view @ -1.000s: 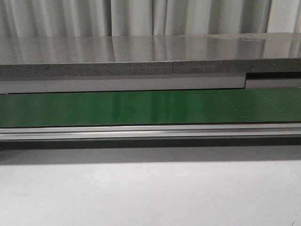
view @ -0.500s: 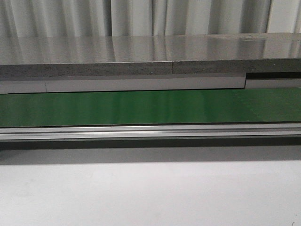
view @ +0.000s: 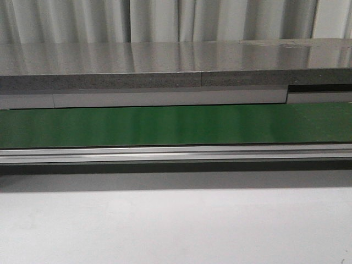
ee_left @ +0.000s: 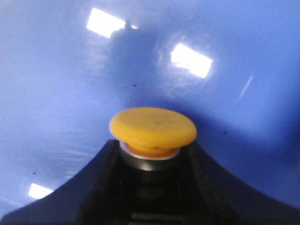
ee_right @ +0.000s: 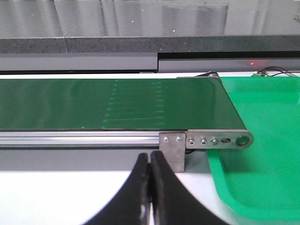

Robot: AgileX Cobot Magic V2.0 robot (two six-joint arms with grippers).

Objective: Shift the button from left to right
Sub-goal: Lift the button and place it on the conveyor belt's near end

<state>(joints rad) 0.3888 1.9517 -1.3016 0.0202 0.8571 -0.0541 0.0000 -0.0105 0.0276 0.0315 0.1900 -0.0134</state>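
In the left wrist view the button [ee_left: 153, 129] fills the middle: a round yellow-orange cap on a dark body. My left gripper [ee_left: 152, 151] has its two black fingers against the sides of the body, shut on it, over a glossy blue surface [ee_left: 56, 70]. In the right wrist view my right gripper [ee_right: 150, 158] is shut and empty, above the white table near the end of the green conveyor belt [ee_right: 93, 103]. Neither gripper nor the button shows in the front view.
The green belt [view: 176, 125] runs across the front view with an aluminium rail [view: 176, 153] in front and a grey ledge behind. A green tray [ee_right: 262, 159] lies past the belt's end, beside a metal bracket [ee_right: 172, 150].
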